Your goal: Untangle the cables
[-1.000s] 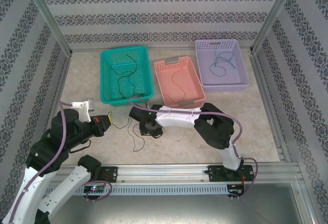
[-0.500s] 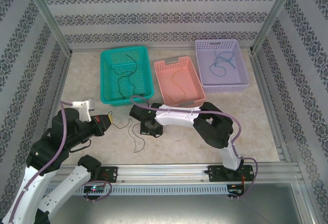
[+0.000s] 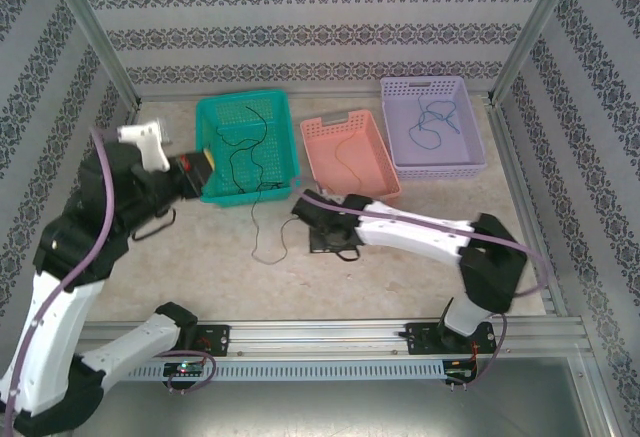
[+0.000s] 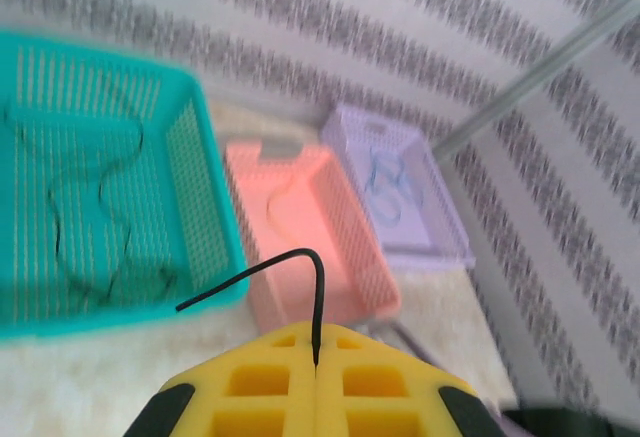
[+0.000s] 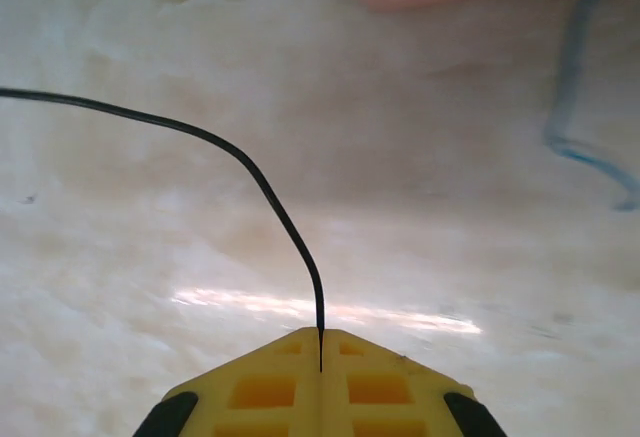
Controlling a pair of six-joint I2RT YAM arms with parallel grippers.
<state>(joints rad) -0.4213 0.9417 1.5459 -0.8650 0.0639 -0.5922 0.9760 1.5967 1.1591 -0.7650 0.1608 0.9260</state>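
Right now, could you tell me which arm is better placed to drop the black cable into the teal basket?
Left, probably. The left end effector is shut on the cable beside the teal basket; the right end effector pinches it farther off, over the table.

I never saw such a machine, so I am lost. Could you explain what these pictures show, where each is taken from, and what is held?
It is a two-armed robot fixed at the near edge of a table. Each arm ends in a yellow two-finger claw. The wide picture comes from a camera above and behind it. The other two come from small cameras on the wrists, each looking along its own claw. On the table stand a green basket, a pink basket and a purple basket, with thin cables inside. The left claw is shut on a black cable, and the right claw is shut on one too.
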